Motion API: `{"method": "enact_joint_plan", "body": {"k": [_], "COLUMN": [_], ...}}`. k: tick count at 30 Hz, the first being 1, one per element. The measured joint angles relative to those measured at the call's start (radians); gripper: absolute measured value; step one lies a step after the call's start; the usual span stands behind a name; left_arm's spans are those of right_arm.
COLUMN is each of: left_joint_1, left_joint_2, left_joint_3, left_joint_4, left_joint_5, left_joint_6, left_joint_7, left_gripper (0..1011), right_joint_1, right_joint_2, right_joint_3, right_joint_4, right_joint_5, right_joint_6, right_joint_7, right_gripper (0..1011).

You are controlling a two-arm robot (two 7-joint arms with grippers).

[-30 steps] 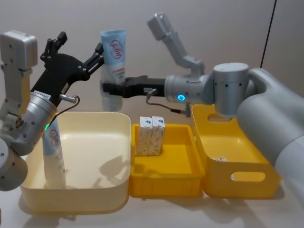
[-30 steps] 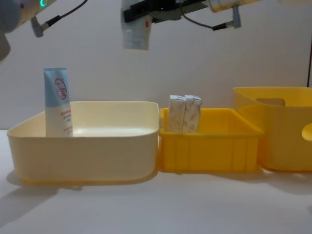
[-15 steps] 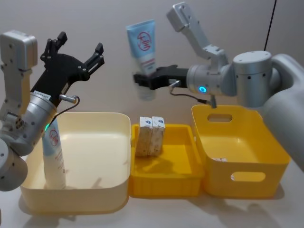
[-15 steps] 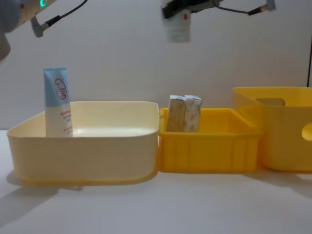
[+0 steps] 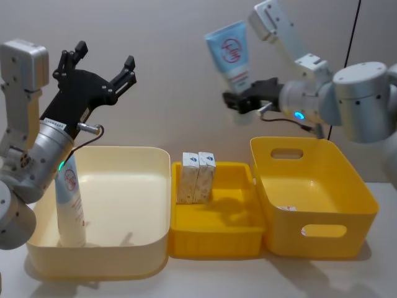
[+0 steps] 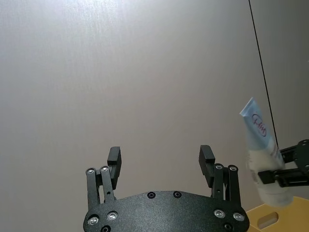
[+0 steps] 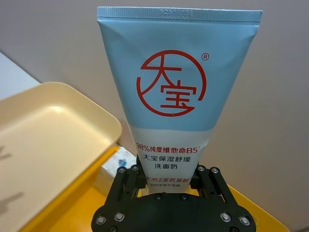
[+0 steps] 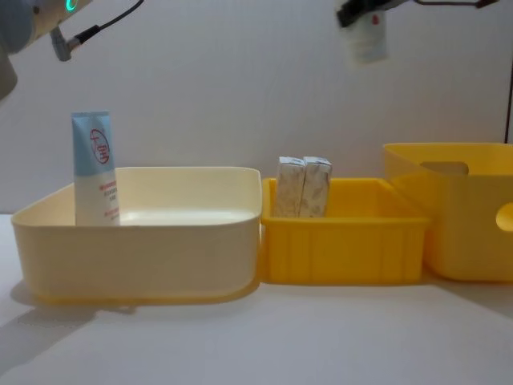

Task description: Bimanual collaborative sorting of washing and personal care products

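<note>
- Nearest, the cream bin (image 5: 149, 248) sits at about 8 o'clock in the head view, with one squeeze tube (image 5: 69, 205) standing upright against its left wall.
- Beside it, the small yellow tray (image 5: 217, 239) holds two speckled cartons (image 5: 196, 177) standing together at its far left corner.
- At 4 o'clock, the deep yellow bin (image 5: 347, 214) stands just beside the tray.
- Higher, at 10 o'clock, the left gripper (image 5: 99, 65) hangs above the cream bin with its fingers spread wide and nothing between them.
- Farthest, at 1 o'clock, the right gripper (image 5: 239, 100) is clamped on the lower end of a second tube (image 5: 231, 54), crimped end upward, above the gap between tray and deep bin.
- This looks like the carry step; next it must pick a bin, lower, then release.
</note>
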Motion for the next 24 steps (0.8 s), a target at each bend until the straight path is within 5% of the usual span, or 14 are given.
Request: {"method": "enact_joint_plan", "body": {"k": [20,24], "left_joint_1": [0.000,0.000], "left_joint_2": [0.000,0.000], "left_joint_3": [0.000,0.000], "left_joint_4": [0.000,0.000], "left_joint_5": [0.000,0.000], "left_joint_6": [0.000,0.000], "left_joint_7": [0.000,0.000], "left_gripper": [1003,1003], "right_joint_1": [-0.180,-0.222], "right_joint_2": [0.179,0.212], "right_joint_3": [0.095,0.125], "right_joint_4": [-0.307,-0.351], "right_joint_5": [-0.079,-0.082], "right_joint_6": [0.204,0.240], "right_joint_7": [-0.233,-0.264], "right_gripper": [472,592]}}
